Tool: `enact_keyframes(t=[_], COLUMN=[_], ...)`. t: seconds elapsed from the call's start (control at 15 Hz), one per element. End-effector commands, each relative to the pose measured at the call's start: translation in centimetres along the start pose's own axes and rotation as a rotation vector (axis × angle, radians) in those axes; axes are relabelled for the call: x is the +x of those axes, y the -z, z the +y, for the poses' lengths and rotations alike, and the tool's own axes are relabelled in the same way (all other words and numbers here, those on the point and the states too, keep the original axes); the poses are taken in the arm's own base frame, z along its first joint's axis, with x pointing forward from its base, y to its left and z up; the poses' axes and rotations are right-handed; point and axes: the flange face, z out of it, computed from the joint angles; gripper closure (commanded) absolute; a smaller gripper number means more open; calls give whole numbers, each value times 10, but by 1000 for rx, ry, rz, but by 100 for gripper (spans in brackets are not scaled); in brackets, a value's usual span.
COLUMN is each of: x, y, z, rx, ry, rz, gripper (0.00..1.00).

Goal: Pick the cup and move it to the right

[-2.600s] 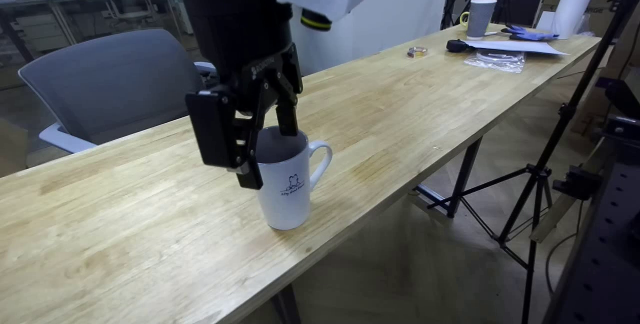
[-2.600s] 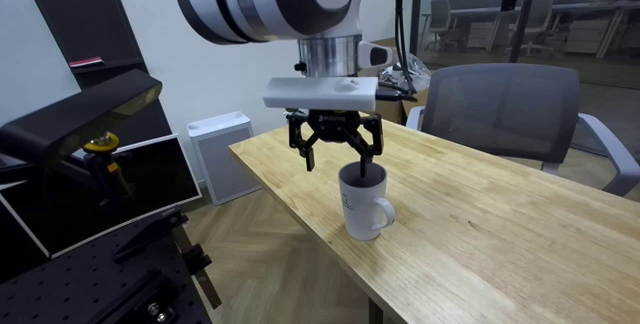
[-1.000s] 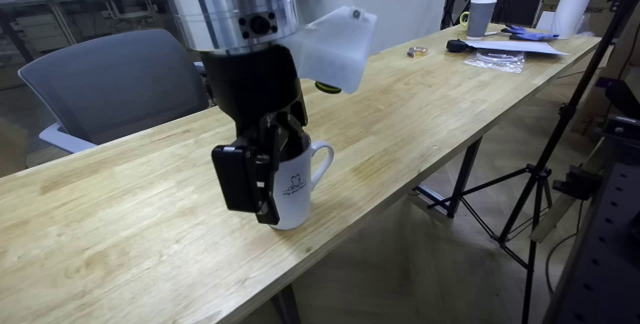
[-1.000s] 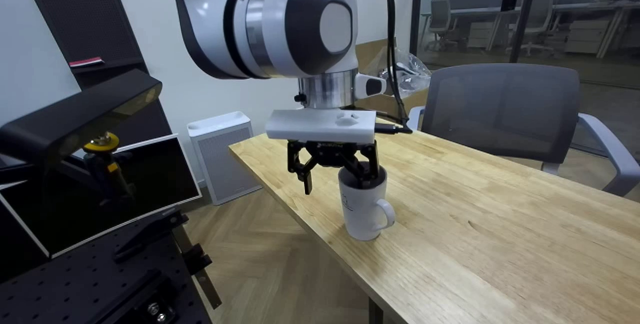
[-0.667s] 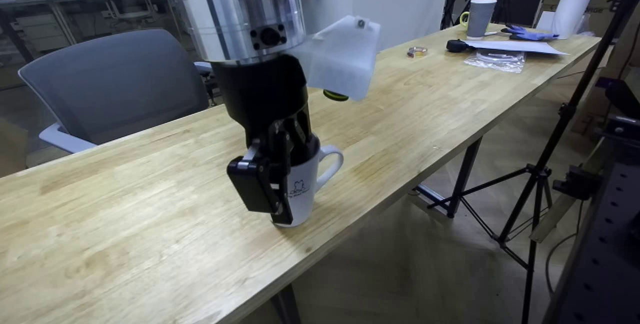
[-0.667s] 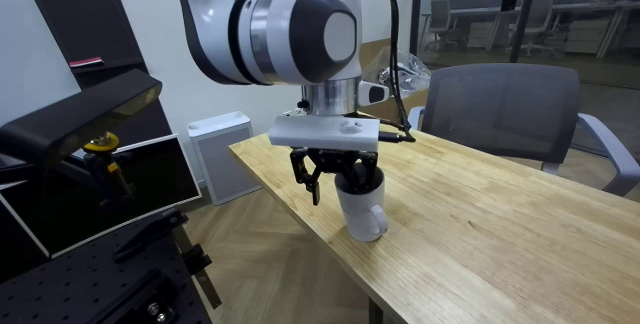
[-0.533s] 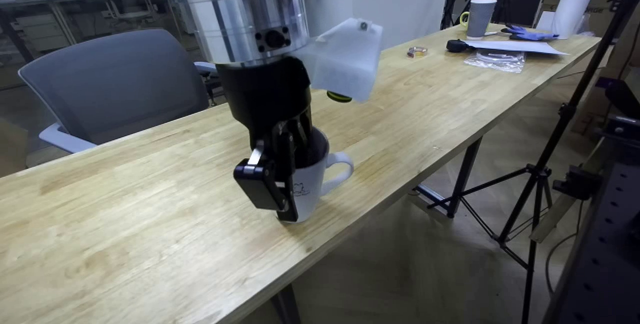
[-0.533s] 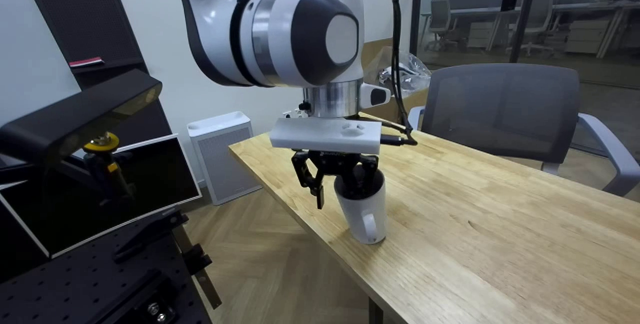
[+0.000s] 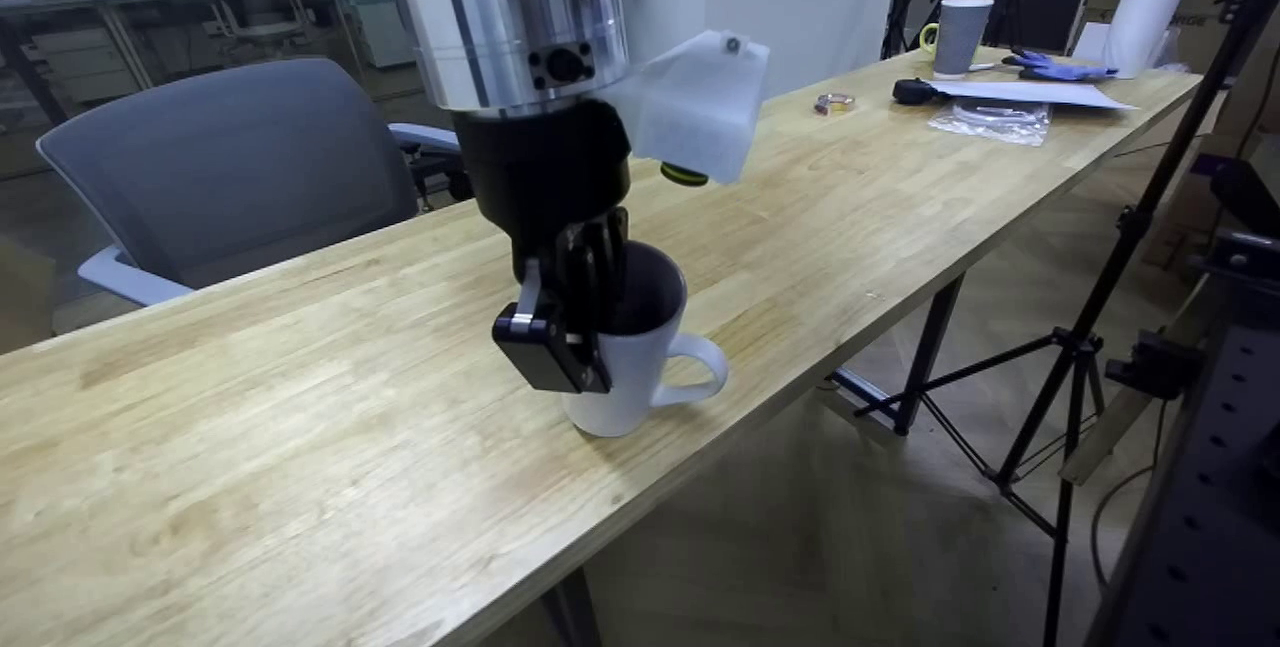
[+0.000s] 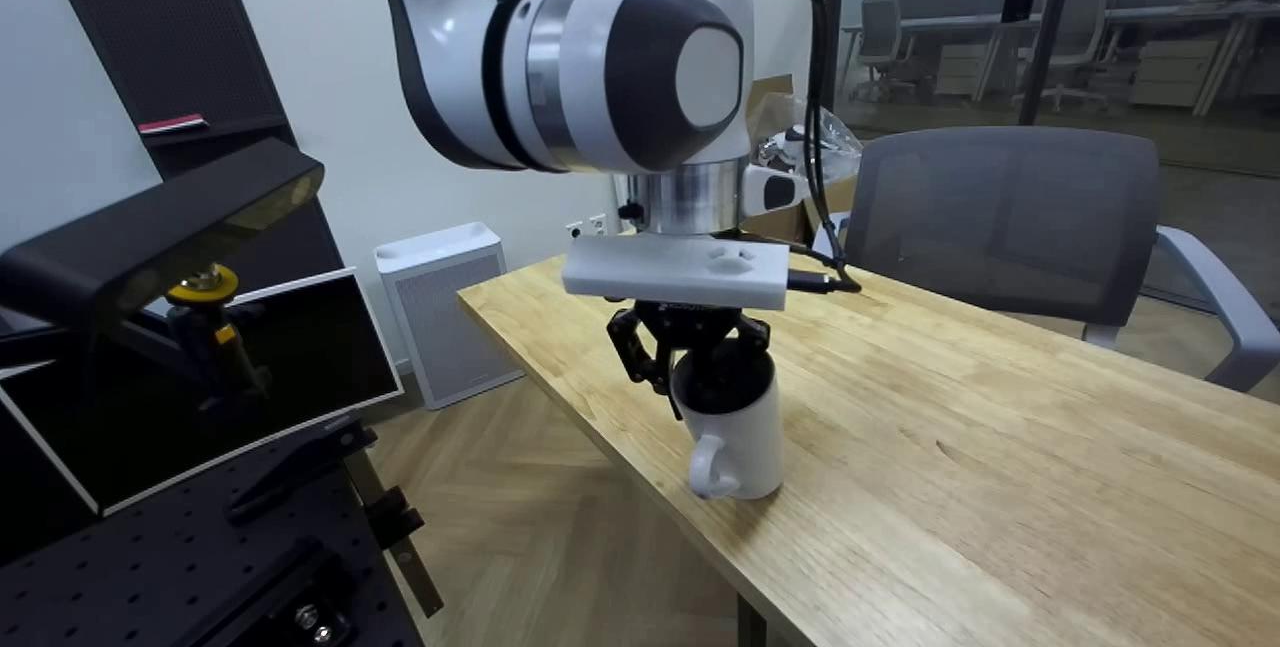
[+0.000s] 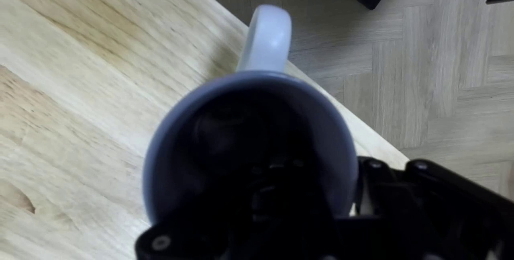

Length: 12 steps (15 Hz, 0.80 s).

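In an exterior view, the jaws straddle the left wall of the white mug (image 10: 757, 447), one outside, one inside (whether they grip it I cannot tell). The mug leans by the left edge of the counter (image 10: 1000, 467), its handle (image 10: 702, 467) nearest, a grey chair (image 10: 1000, 222) far right.

Your arm (image 10: 585, 77) is white with dark grey patches (image 10: 652, 72), a shiny silver ring (image 10: 692, 202), black cables (image 10: 820, 47) and a black gripper (image 10: 695, 399).
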Motion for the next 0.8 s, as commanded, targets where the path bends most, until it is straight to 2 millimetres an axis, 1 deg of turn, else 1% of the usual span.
enact_keyframes(t=[0.0, 0.33, 0.73], x=[0, -1, 9], y=[-5, -4, 10], z=[0, 6, 35], rx=[25, 42, 68], ry=[-3, -22, -91], rz=[-15, -27, -99], gripper=[97, 97, 97])
